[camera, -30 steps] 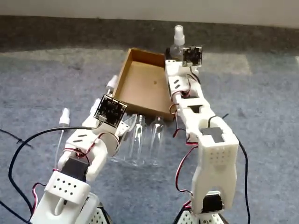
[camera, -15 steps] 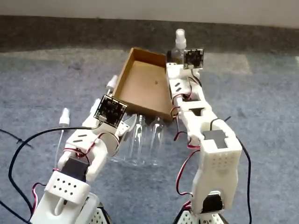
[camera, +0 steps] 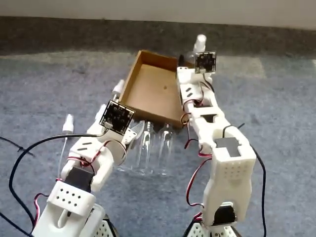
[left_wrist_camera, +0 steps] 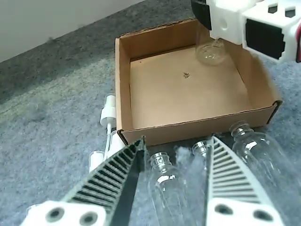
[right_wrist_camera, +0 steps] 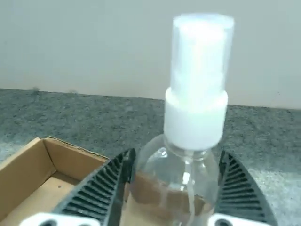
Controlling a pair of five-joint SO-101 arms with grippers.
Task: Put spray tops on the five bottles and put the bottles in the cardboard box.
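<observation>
My right gripper (right_wrist_camera: 173, 197) is part open around the capped bottle (right_wrist_camera: 195, 134) at its shoulder, upper centre of the high view, at the box's (camera: 150, 94) top right corner. I judge the bottle light, thin-walled and slick, so I'd grip the body gently and never the spray top. My left gripper (left_wrist_camera: 176, 141) hangs part open over the uncapped bottles (left_wrist_camera: 164, 181) lying on the tabletop (camera: 59, 84).

The desk (camera: 276, 123), covered in mottled grey-blue carpet-like fabric, spreads beneath and round the right tool (right_wrist_camera: 176, 160), a darker grey band (camera: 74, 32) runs along its far edge beyond the tool, and behind that rises a plain pale wall (right_wrist_camera: 70, 42).
</observation>
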